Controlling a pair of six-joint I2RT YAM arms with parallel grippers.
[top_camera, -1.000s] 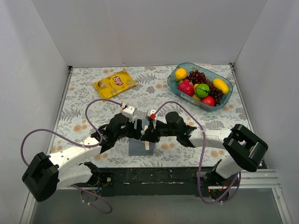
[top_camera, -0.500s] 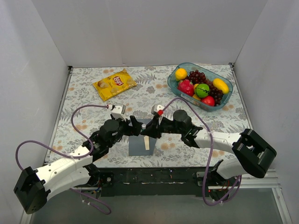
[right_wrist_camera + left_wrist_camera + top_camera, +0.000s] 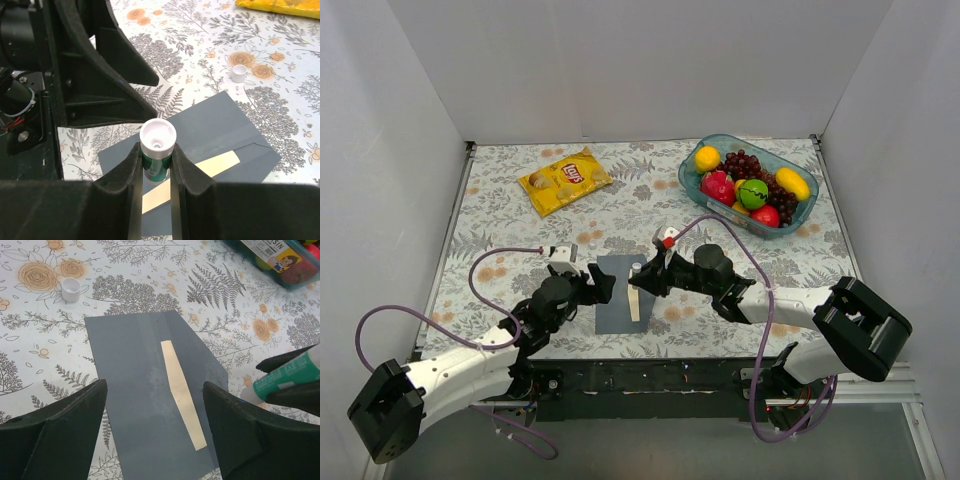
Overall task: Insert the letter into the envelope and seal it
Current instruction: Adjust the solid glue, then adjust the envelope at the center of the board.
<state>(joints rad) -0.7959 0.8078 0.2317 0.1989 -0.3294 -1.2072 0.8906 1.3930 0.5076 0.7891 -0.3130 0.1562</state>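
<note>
Over floral table (image 3: pixel 500 210), low arms (image 3: pixel 470 358) flank envelope (image 3: pixel 612 300); right gripper (image 3: pixel 156 165) clamps glue stick (image 3: pixel 158 136).

Letter (image 3: pixel 182 395) in envelope (image 3: pixel 135 390), cap (image 3: pixel 70 289) beside

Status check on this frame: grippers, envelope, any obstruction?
Left gripper open, by the envelope. Right gripper shut on glue stick, uncapped. Envelope flat, cream letter strip showing. White cap lies apart, nothing blocking.

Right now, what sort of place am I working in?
Probably a staged robot test booth, not a home: plain white walls box in a floral tablecloth, with props like a fruit tub and a crisp bag set out.
</note>
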